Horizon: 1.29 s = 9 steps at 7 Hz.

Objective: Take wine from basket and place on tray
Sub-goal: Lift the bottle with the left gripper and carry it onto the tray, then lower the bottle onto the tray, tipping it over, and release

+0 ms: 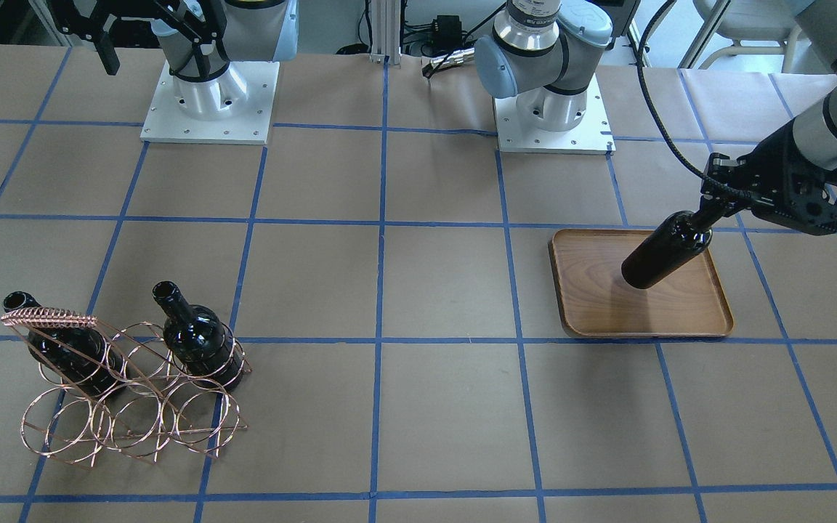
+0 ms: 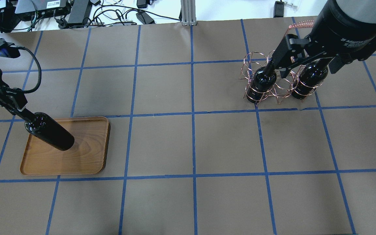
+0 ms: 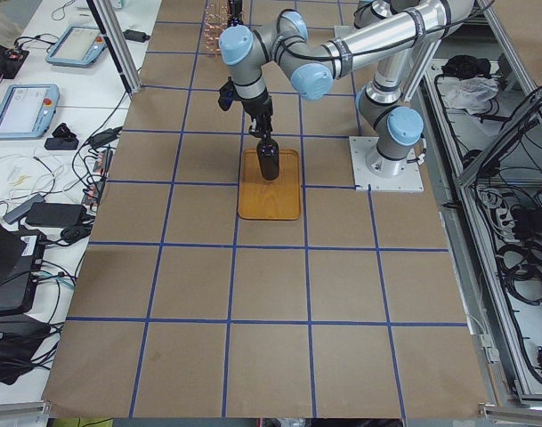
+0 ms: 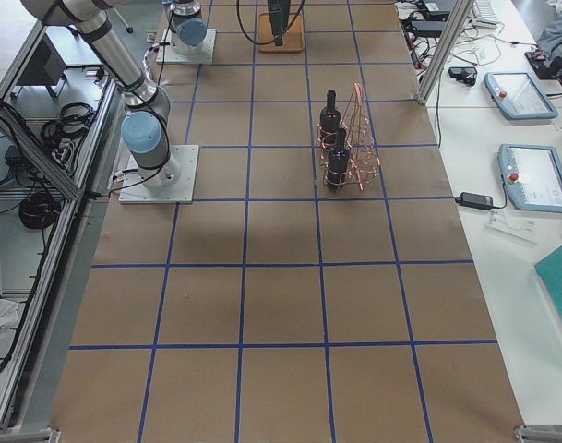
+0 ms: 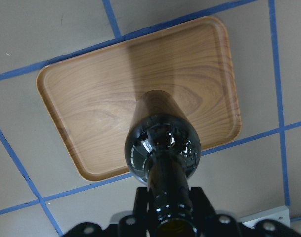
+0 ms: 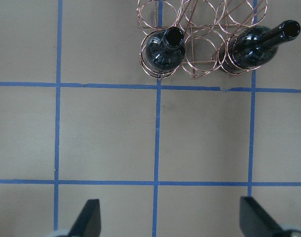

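One wine bottle (image 1: 665, 250) hung neck-up from the left fingers (image 2: 15, 105), which were clenched round its neck just under the mouth. It hung over the wooden tray (image 1: 607, 312), with its base low above the wood. Whether the base touched the tray could not be told. The tray lay flat on the bench (image 1: 447, 290) in front of the left arm.

Well apart, on the other half of the bench, stood the copper wire basket (image 1: 135, 425). A second bottle (image 1: 197, 341) sat neck-up in an end ring of its back row. A third bottle (image 1: 62, 347) sat beneath the coiled handle bar, with one ring between the two.

The right fingers (image 6: 91, 219) were spread wide and held nothing. They were raised high above the bench, clear of the basket.
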Available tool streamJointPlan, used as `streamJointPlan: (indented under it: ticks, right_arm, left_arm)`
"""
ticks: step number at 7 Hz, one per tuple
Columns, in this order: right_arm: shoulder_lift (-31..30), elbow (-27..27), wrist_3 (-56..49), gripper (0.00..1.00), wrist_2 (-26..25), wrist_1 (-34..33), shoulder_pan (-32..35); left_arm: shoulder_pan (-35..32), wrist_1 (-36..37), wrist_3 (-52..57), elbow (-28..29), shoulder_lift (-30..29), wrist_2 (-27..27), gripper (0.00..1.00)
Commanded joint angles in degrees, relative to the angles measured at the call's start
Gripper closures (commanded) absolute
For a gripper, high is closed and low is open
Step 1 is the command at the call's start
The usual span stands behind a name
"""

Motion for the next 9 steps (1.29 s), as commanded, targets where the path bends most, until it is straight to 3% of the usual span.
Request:
streamJointPlan:
  ticks: [1, 8, 9]
  right_arm:
    - [0.07, 0.07, -0.38, 0.0, 0.28, 0.0, -0.1]
    - [-0.11, 0.24, -0.21, 0.0, 1.86, 1.58, 0.08]
    - [-0.1, 0.24, -0.29, 0.0, 1.86, 1.59, 0.08]
  left_arm:
    - [0.22, 1.1, -0.58, -0.45, -0.53, 2.43, 1.0]
    - [0.22, 2.33, -1.2, -1.6, -2.03, 2.45, 1.0]
    - [-0.21, 2.6, -2.59, -1.42, -1.68, 2.45, 0.09]
